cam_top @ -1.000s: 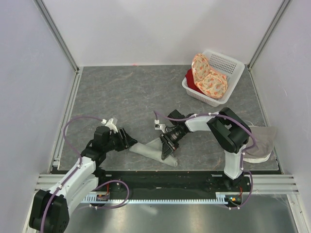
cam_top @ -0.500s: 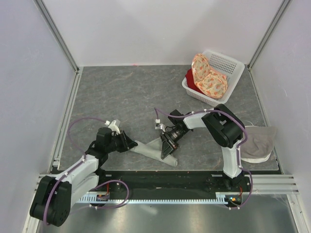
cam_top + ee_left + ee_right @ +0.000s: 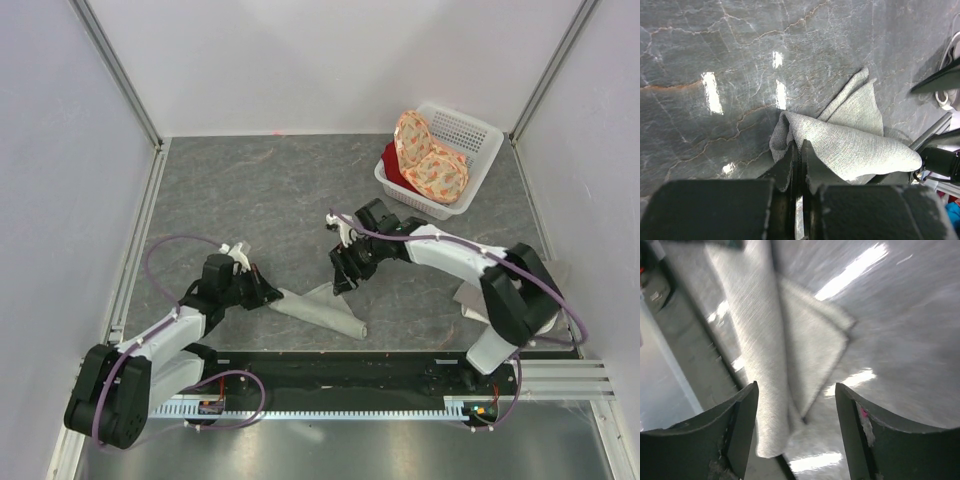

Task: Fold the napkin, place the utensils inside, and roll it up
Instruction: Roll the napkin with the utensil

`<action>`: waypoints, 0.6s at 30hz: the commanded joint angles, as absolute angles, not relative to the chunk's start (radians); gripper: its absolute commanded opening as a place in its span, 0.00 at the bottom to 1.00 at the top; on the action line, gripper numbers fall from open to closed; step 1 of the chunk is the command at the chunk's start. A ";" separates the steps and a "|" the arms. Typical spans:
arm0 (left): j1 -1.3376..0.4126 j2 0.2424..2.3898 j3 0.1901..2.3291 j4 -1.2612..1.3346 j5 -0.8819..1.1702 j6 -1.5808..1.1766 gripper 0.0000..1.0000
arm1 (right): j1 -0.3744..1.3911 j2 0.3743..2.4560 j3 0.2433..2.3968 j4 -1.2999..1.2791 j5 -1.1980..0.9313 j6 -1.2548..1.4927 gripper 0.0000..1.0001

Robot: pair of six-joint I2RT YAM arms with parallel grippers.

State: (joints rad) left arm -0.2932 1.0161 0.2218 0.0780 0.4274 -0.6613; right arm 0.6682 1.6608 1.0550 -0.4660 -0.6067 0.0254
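The sage-grey napkin [image 3: 320,311] lies as a loose roll on the dark marbled table, near the front edge. My left gripper [image 3: 266,295] is shut on its left end. In the left wrist view the fingers [image 3: 812,167] pinch the bunched cloth edge of the napkin [image 3: 850,137]. My right gripper [image 3: 344,277] hovers open just behind the napkin's middle and holds nothing. In the blurred right wrist view, the rolled napkin [image 3: 760,360] lies below the wide-open right gripper [image 3: 797,412]. The utensils are hidden.
A white basket [image 3: 468,130] at the back right holds orange floral cloths [image 3: 432,165] and a red cloth [image 3: 392,165]. A paler beige-grey cloth [image 3: 468,298] lies at the right, partly under the right arm. The black rail [image 3: 340,362] runs along the near edge.
My right gripper has opened, let go of the napkin and pulled back from it. My left gripper has closed on the napkin's left end.
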 commanded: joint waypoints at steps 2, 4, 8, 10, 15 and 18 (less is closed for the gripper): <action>-0.291 1.037 0.313 -0.069 0.399 -0.652 0.02 | 0.797 1.471 1.025 -0.336 -0.159 -0.047 0.74; -0.290 1.058 0.337 -0.093 0.394 -0.650 0.02 | 0.912 1.457 1.008 -0.292 -0.042 -0.073 0.76; -0.291 1.089 0.362 -0.124 0.400 -0.649 0.02 | 1.095 1.483 0.985 -0.221 0.153 -0.126 0.78; -0.291 1.101 0.368 -0.132 0.397 -0.647 0.02 | 1.147 1.503 0.974 -0.192 0.221 -0.147 0.78; -0.290 1.126 0.387 -0.138 0.399 -0.643 0.02 | 1.253 1.591 0.979 -0.161 0.250 -0.184 0.79; -0.290 1.138 0.393 -0.137 0.403 -0.643 0.02 | 1.259 1.634 0.988 -0.161 0.227 -0.180 0.78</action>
